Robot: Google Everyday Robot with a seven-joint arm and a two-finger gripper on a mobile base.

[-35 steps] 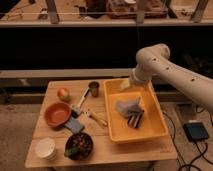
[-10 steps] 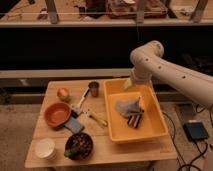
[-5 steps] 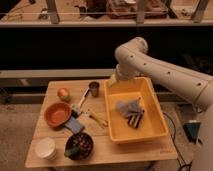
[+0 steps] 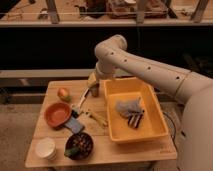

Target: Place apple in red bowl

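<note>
gripper low over wooden table, grip state could not be told | small round apple just beside it, on tabletop | smooth shallow red bowl near, in front of apple | boxy yellow bin opposite side

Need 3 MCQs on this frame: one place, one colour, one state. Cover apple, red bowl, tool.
1. The apple is:
A. on the table, just beyond the red bowl
B. inside the red bowl
C. held in the tool

2. The big rectangular bin is:
A. blue
B. green
C. yellow

3. The red bowl is:
A. flipped over
B. upright and empty
C. holding the apple

Key:
1 A: the apple lies on bare wood past the bowl's far rim, and the tool hangs apart from it, between the apple and the bin.
2 C: the bin's walls and floor are yellow.
3 B: the bowl's inside shows plain red.
</note>
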